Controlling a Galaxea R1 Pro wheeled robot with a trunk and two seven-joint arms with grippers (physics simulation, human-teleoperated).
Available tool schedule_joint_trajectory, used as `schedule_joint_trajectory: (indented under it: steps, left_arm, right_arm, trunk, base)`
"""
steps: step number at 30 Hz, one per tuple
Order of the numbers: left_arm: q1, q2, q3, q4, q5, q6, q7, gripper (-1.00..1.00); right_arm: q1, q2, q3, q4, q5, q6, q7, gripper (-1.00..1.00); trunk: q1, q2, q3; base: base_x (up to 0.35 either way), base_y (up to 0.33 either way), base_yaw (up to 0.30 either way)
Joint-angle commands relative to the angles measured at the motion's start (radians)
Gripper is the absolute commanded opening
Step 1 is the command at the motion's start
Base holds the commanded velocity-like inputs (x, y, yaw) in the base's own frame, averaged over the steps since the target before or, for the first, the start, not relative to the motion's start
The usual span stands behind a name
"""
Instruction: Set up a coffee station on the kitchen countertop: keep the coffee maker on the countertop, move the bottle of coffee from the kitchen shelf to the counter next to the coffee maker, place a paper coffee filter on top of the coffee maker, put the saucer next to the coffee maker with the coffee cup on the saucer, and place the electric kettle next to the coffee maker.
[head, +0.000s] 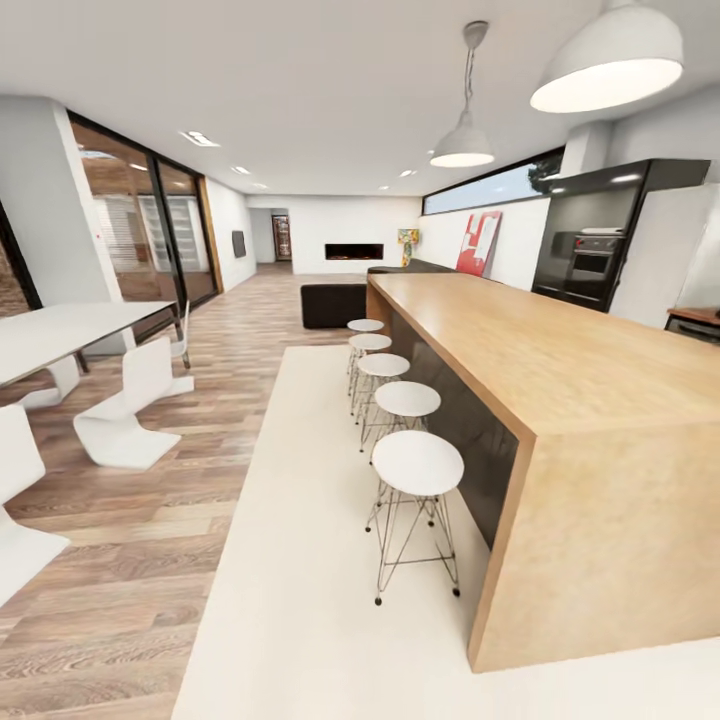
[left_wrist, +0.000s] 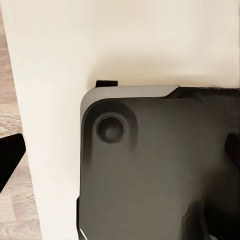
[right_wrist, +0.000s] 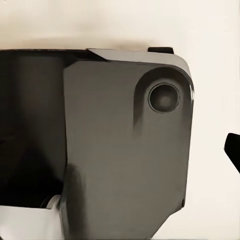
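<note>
None of the coffee things is in sight, so no direction from fingers to object can be judged. A long wooden counter (head: 560, 360) runs from the lower right toward the centre, with white stools (head: 417, 463) along its left side on a pale rug (head: 290, 600). Both wrist views look down on the robot's dark base (left_wrist: 160, 170); finger spread cannot be told.
</note>
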Motion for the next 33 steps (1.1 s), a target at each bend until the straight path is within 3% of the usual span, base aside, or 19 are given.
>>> schedule_joint_trajectory:
  steps: [1, 33]
  left_arm:
    - [0.0, 0.0, 0.0, -0.001, 0.004, -0.003, -0.001, 1.0]
    - [0.002, 0.012, 0.022, -0.007, 0.021, -0.007, -0.003, 1.0]
  right_arm:
    - [0.0, 0.0, 0.0, 0.0, 0.0, -0.001, 0.0, 1.0]
    - [0.0, -0.002, -0.001, 0.0, -0.001, -0.002, -0.002, 1.0]
  trunk:
    - [-0.004, 0.007, 0.002]
    - [-0.127, 0.231, 0.102]
  base:
    - [0.0, 0.0, -0.267]
    - [0.0, 0.0, -0.267]
